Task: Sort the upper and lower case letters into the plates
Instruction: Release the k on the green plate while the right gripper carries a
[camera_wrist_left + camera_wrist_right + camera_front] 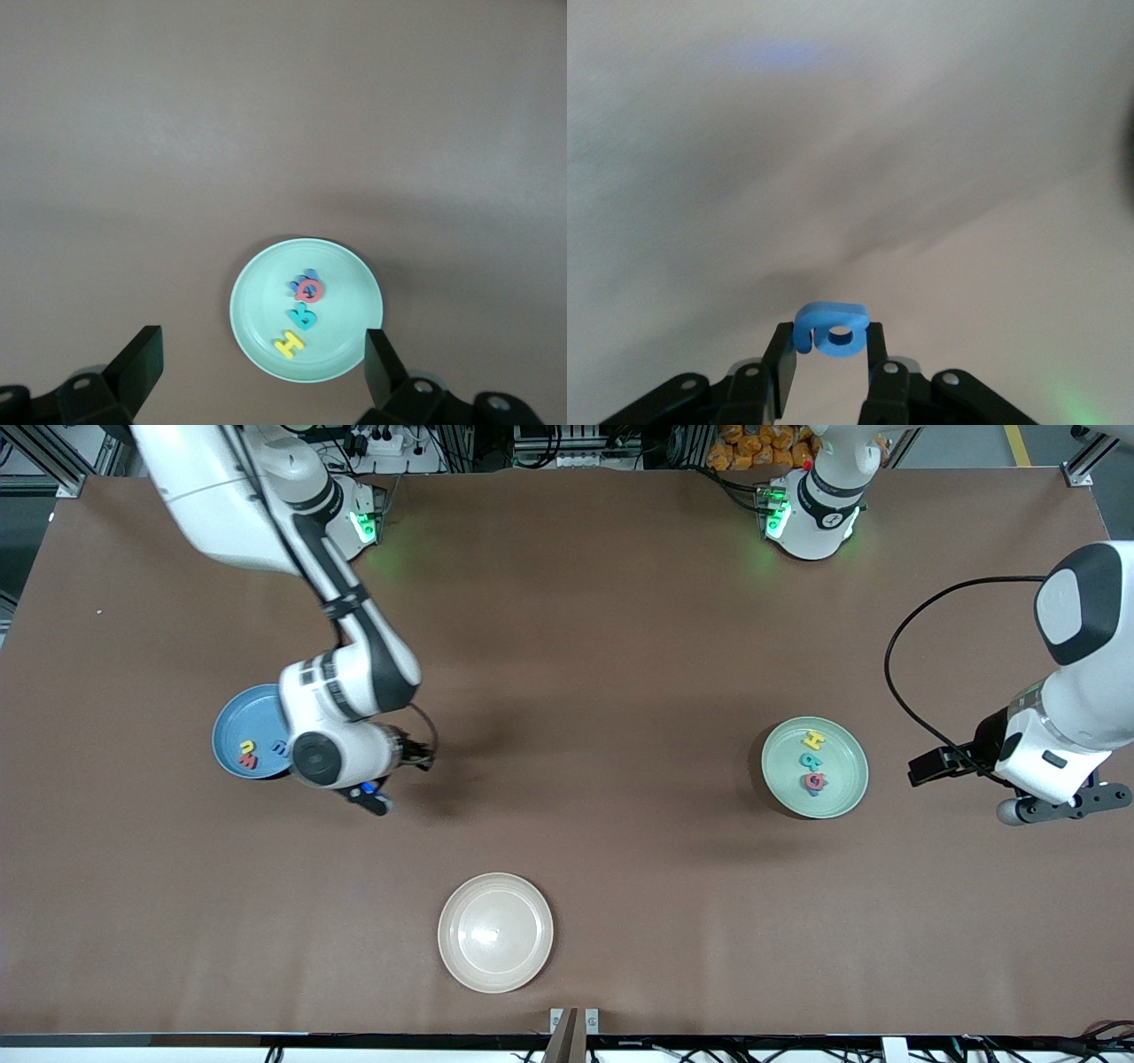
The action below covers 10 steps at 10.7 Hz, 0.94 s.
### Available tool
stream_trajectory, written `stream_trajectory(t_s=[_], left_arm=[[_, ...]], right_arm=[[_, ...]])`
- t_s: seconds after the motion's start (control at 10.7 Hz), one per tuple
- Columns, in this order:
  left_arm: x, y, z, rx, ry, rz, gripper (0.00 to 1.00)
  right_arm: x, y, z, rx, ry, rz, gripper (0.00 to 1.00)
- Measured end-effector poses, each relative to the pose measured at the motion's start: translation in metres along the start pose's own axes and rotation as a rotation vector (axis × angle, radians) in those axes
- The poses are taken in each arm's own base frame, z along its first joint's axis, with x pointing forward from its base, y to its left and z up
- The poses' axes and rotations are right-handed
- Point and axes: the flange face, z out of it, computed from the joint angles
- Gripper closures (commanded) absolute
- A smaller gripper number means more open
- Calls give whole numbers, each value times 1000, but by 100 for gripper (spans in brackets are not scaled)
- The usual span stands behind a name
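My right gripper (372, 795) hangs over bare tabletop just beside the light blue plate (239, 713), shut on a small blue letter (831, 329) pinched between its fingers (781, 363). That plate, partly hidden by the right wrist, holds a yellow letter (249, 747), a red one (247, 761) and a blue one (280, 747). The mint green plate (842, 779) carries a yellow H (813, 740), a teal letter (809, 760) and a red-pink letter lying on a blue one (813, 781). My left gripper (1067, 804) waits open over the table at its arm's end; its wrist view shows the mint plate (350, 292).
A cream-beige plate (452, 921) with nothing in it sits near the table's front edge, closer to the right arm's end than to the left's. Brown tabletop stretches between the plates. The left arm's black cable (895, 682) loops above the table near the mint plate.
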Motion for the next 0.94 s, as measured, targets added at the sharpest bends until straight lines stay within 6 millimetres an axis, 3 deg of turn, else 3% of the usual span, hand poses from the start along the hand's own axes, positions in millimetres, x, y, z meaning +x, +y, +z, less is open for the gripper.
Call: stream_trajectory(t_s=[0.28, 0.56, 0.66, 0.75, 0.94], left_arm=[[0, -3, -8, 16, 7, -1, 0], [-15, 3, -38, 40, 5, 4, 0], [-26, 10, -54, 46, -1, 17, 0], [-37, 17, -71, 49, 0, 29, 0], [-58, 19, -98, 60, -19, 37, 0]], right_arm=[[59, 98, -16, -33, -71, -168, 93], [108, 201, -18, -60, -100, -366, 88], [117, 223, -18, -51, -105, -403, 35], [121, 234, -17, -48, -108, -419, 17], [119, 228, -15, -52, -111, -438, 4]])
